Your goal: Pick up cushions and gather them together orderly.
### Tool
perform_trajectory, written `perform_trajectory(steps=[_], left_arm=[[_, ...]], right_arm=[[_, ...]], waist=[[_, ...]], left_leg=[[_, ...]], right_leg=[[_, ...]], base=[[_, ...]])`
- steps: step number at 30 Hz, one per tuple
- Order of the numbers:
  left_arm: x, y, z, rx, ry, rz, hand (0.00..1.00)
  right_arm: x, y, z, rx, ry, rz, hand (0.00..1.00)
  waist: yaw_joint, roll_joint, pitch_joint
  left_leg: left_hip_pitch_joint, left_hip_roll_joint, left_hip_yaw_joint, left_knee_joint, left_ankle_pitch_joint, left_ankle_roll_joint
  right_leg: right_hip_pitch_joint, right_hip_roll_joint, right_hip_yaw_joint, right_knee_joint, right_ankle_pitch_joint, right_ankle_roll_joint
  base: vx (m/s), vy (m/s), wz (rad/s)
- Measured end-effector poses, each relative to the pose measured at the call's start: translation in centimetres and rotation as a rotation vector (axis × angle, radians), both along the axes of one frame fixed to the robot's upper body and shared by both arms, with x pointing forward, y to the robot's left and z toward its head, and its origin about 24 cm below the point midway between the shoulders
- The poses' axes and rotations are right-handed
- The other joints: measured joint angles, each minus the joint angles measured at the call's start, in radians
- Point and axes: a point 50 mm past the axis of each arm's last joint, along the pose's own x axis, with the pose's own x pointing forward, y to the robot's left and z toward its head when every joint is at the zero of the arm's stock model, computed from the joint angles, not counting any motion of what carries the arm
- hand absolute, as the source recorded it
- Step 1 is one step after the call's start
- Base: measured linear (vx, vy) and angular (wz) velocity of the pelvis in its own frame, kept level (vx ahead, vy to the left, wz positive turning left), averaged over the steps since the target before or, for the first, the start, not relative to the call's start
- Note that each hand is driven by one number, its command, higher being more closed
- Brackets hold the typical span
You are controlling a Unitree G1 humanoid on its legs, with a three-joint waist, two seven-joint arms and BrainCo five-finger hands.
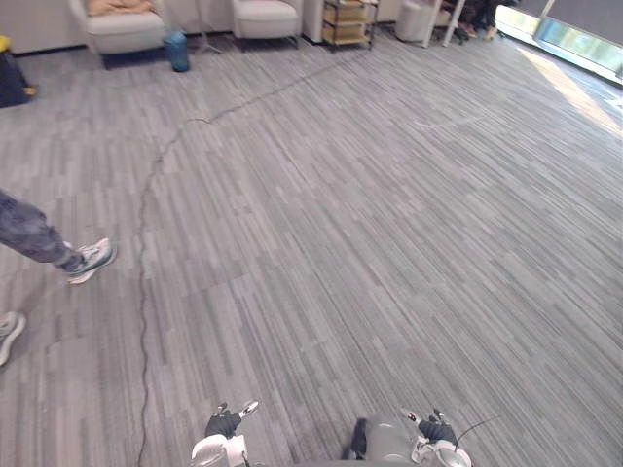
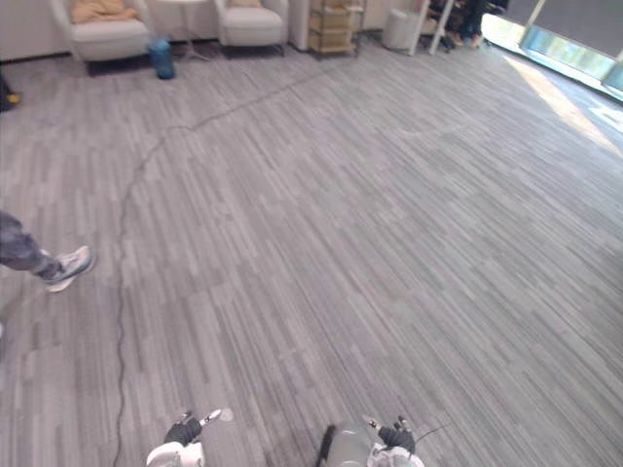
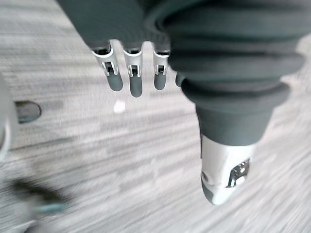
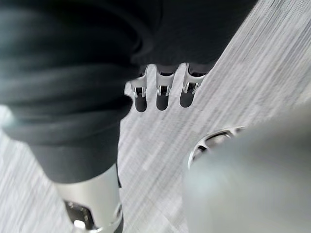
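Closest to the camera are the two hands, at the near edge of the grey carpet floor [image 1: 370,214]. The left hand [image 1: 222,424] hangs high above the floor. In its own wrist view its fingers [image 3: 136,82] are straight and a little apart, the thumb [image 3: 223,179] stands away from them, and they hold nothing. The right hand [image 1: 436,428] is at the same height, well apart from the left one. Its fingers [image 4: 163,97] are also straight and slightly spread, and nothing is between them.

At the left edge of the floor a person walks: one leg with a light shoe [image 1: 90,260] is lifted on its toe, and another shoe [image 1: 8,331] shows nearer.

At the far edge, towards the far left corner, a pale armchair [image 1: 122,34] stands, and a tan cushion [image 1: 119,7] lies on its seat, well apart from both hands. A blue container [image 1: 176,51] stands on the floor just beside this armchair. Further right are a second armchair [image 1: 265,17] and a low shelf rack [image 1: 348,21].
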Motion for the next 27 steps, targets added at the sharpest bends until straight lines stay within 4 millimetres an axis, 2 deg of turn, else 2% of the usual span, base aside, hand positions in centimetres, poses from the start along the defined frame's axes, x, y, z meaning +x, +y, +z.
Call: perform_trajectory(steps=[1,2,3,4,5,6,7,8,9,10,11,12,13,14,15,16,17,18,19,20,21,22,23,24,25,26,27], left_arm=[[-0.1,0.1,0.0,0.004,0.007,-0.008,0.0],[0.0,0.3,0.0,0.016,0.012,-0.022,0.0],[0.2,-0.4,-0.1,-0.001,0.015,-0.021,0.0],[0.1,-0.7,-0.2,-0.009,0.015,-0.017,0.0],[-0.1,-1.0,-0.3,-0.017,0.02,-0.013,0.0],[-0.1,-1.3,-0.3,-0.023,0.019,-0.01,0.0],[-0.1,-1.2,-0.2,-0.023,0.019,-0.001,0.0],[0.1,-1.0,-0.1,-0.022,0.003,0.019,0.0],[0.2,-0.9,0.2,-0.018,-0.02,0.028,0.0],[0.9,-0.8,0.5,-0.011,-0.052,0.032,0.0],[1.0,-0.6,0.7,-0.007,-0.061,0.034,0.0],[1.3,-0.4,0.9,-0.002,-0.079,0.04,0.0],[1.5,-0.3,1.0,0.001,-0.09,0.046,0.0],[1.4,-0.3,1.0,0.001,-0.093,0.047,0.0],[1.5,-0.3,1.2,0.004,-0.107,0.052,0.0],[1.5,-0.3,1.2,0.004,-0.113,0.054,0.0],[1.6,-0.5,1.2,-0.005,-0.122,0.064,0.0],[1.6,-0.6,1.2,-0.011,-0.123,0.073,0.0],[1.7,-0.6,1.2,-0.012,-0.125,0.074,0.0],[1.9,-0.7,1.3,-0.016,-0.135,0.078,0.0],[1.9,-0.6,1.4,-0.013,-0.144,0.08,0.0],[1.9,-0.5,1.4,-0.009,-0.144,0.081,0.0],[1.7,0.3,1.4,0.012,-0.137,0.078,0.0],[1.5,0.6,1.3,0.02,-0.127,0.079,0.0],[1.5,0.8,1.3,0.023,-0.127,0.08,0.0],[1.7,1.0,1.3,0.032,-0.123,0.077,0.0],[1.8,0.8,1.1,0.025,-0.098,0.07,0.0]], right_arm=[[0.0,0.1,0.0,0.004,0.0,0.002,0.0],[-0.2,0.1,-0.1,0.006,0.01,0.003,0.0],[-0.2,-1.0,0.0,-0.018,0.009,-0.004,0.0],[-0.1,-1.2,0.1,-0.023,0.007,-0.002,0.0],[0.0,-1.5,0.2,-0.03,0.003,-0.003,0.0],[0.2,-1.7,0.4,-0.035,-0.007,-0.004,0.0],[0.2,-1.6,0.4,-0.034,-0.008,-0.003,0.0],[0.3,-1.5,0.4,-0.034,-0.009,0.005,0.0],[0.3,-1.1,0.3,-0.028,-0.004,0.021,0.0],[0.5,-0.7,0.3,-0.026,-0.006,0.042,0.0],[0.5,-0.6,0.3,-0.024,-0.003,0.049,0.0],[0.5,-0.3,0.2,-0.017,0.001,0.056,0.0],[0.2,-0.2,0.1,-0.014,0.009,0.058,0.0],[0.0,-0.2,0.1,-0.013,0.014,0.055,0.0],[-0.2,-0.2,0.0,-0.014,0.021,0.056,0.0],[-0.1,-0.2,0.0,-0.015,0.022,0.058,0.0],[-0.1,-0.2,0.0,-0.015,0.021,0.057,0.0],[0.0,-0.1,0.0,-0.014,0.019,0.055,0.0],[0.0,-0.1,0.0,-0.013,0.019,0.053,0.0],[-0.1,0.0,0.0,-0.01,0.022,0.053,0.0],[-0.2,0.2,-0.1,-0.01,0.028,0.063,0.0],[-0.4,0.3,-0.2,-0.007,0.035,0.068,0.0],[-1.1,1.0,-0.5,0.01,0.055,0.068,0.0],[-1.2,1.8,-0.6,0.032,0.055,0.069,0.0],[-1.2,1.9,-0.6,0.035,0.053,0.071,0.0],[-0.8,2.1,-0.5,0.039,0.044,0.078,0.0],[-0.6,1.8,-0.4,0.028,0.034,0.082,0.0]], waist=[[-0.001,-0.007,0.004],[-0.008,-0.025,0.011],[-0.019,0.001,0.013],[-0.015,0.019,0.012],[-0.015,0.046,0.011],[-0.026,0.066,0.015],[-0.029,0.071,0.016],[-0.028,0.078,0.017],[-0.012,0.085,0.021],[0.002,0.08,0.038],[0.006,0.077,0.041],[0.009,0.061,0.043],[0.012,0.059,0.039],[0.013,0.059,0.038],[0.014,0.058,0.036],[0.016,0.058,0.036],[0.02,0.058,0.034],[0.033,0.058,0.033],[0.041,0.056,0.032],[0.054,0.052,0.025],[0.068,0.047,0.017],[0.072,0.036,0.011],[0.072,0.001,-0.024],[0.068,-0.02,-0.041],[0.069,-0.025,-0.045],[0.066,-0.04,-0.039],[0.061,-0.037,-0.026]], left_leg=[[0.011,-0.007,0.0,-0.003,-0.001,-0.002],[0.043,-0.039,-0.018,-0.013,-0.002,-0.003],[0.083,-0.025,-0.05,-0.016,0.006,-0.032],[0.088,-0.015,-0.051,-0.013,0.016,-0.05],[0.084,0.011,-0.071,0.038,0.041,-0.091],[0.013,0.068,-0.101,0.249,0.043,-0.099],[-0.033,0.103,-0.117,0.369,0.059,-0.119],[-0.119,0.163,-0.165,0.597,0.122,-0.134],[-0.217,0.222,-0.208,0.859,0.138,-0.134],[-0.288,0.249,-0.224,1.008,0.124,-0.118],[-0.321,0.254,-0.229,1.041,0.114,-0.102],[-0.386,0.256,-0.225,1.051,0.096,-0.091],[-0.453,0.255,-0.223,1.018,0.077,-0.079],[-0.481,0.252,-0.221,0.984,0.067,-0.07],[-0.531,0.228,-0.206,0.865,0.046,-0.059],[-0.543,0.22,-0.203,0.818,0.04,-0.06],[-0.572,0.183,-0.21,0.631,0.036,-0.062],[-0.59,0.147,-0.238,0.451,0.051,-0.082],[-0.594,0.134,-0.249,0.388,0.065,-0.094],[-0.611,0.103,-0.288,0.248,0.112,-0.111],[-0.628,0.092,-0.304,0.208,0.192,-0.101],[-0.625,0.083,-0.301,0.225,0.225,-0.086],[-0.623,0.053,-0.27,0.28,0.206,-0.022],[-0.614,0.053,-0.228,0.326,0.154,0.0],[-0.607,0.054,-0.217,0.334,0.135,0.005],[-0.549,0.045,-0.178,0.341,0.081,0.021],[-0.467,0.032,-0.157,0.332,0.034,0.026]], right_leg=[[-0.002,0.008,0.003,-0.06,0.032,-0.002],[0.005,0.018,0.025,-0.161,0.121,-0.035],[0.008,0.037,0.041,-0.111,0.176,-0.12],[0.007,0.04,0.038,-0.094,0.156,-0.115],[0.006,0.054,0.039,-0.051,0.097,-0.121],[0.036,0.081,0.041,-0.035,0.055,-0.133],[0.052,0.093,0.049,-0.039,0.042,-0.136],[0.086,0.125,0.065,-0.047,0.019,-0.144],[0.148,0.167,0.087,-0.058,-0.011,-0.161],[0.219,0.197,0.128,-0.067,-0.055,-0.185],[0.25,0.204,0.147,-0.072,-0.07,-0.187],[0.306,0.216,0.189,-0.09,-0.095,-0.185],[0.361,0.223,0.219,-0.127,-0.107,-0.18],[0.387,0.225,0.233,-0.148,-0.114,-0.17],[0.434,0.225,0.274,-0.188,-0.119,-0.161],[0.447,0.223,0.287,-0.2,-0.119,-0.16],[0.491,0.221,0.34,-0.231,-0.117,-0.13],[0.527,0.206,0.377,-0.252,-0.127,-0.109],[0.54,0.199,0.397,-0.262,-0.133,-0.103],[0.572,0.181,0.445,-0.291,-0.159,-0.076],[0.605,0.158,0.484,-0.305,-0.194,-0.052],[0.617,0.142,0.499,-0.306,-0.206,-0.041],[0.608,0.098,0.524,-0.256,-0.215,-0.005],[0.544,0.073,0.528,-0.113,-0.206,0.046],[0.52,0.07,0.532,-0.05,-0.198,0.06],[0.408,0.053,0.521,0.212,-0.132,0.132],[0.323,0.023,0.478,0.433,-0.096,0.149]], base=[[0.53,-0.121,-0.21],[0.5,-0.151,-0.05],[0.51,-0.16,-0.12],[0.52,-0.181,-0.24],[0.51,-0.228,-0.28],[0.5,-0.241,-0.21],[0.5,-0.219,-0.22],[0.48,-0.15,-0.6],[0.58,-0.132,-1.02],[0.47,-0.076,-1.07],[0.45,-0.045,-0.99],[0.41,-0.02,-0.81],[0.4,-0.008,-0.77],[0.51,0.049,-0.73],[0.36,0.053,-0.55],[0.59,0.12,-0.8],[0.55,0.162,-0.92],[0.67,0.219,-1.0],[0.59,0.265,-1.12],[0.6,0.33,-1.15],[0.63,0.37,-1.12],[0.68,0.399,-0.99],[0.72,0.387,-0.79],[0.71,0.371,-0.77],[0.68,0.365,-0.75],[0.64,0.367,-0.75],[0.62,0.345,-0.72]])
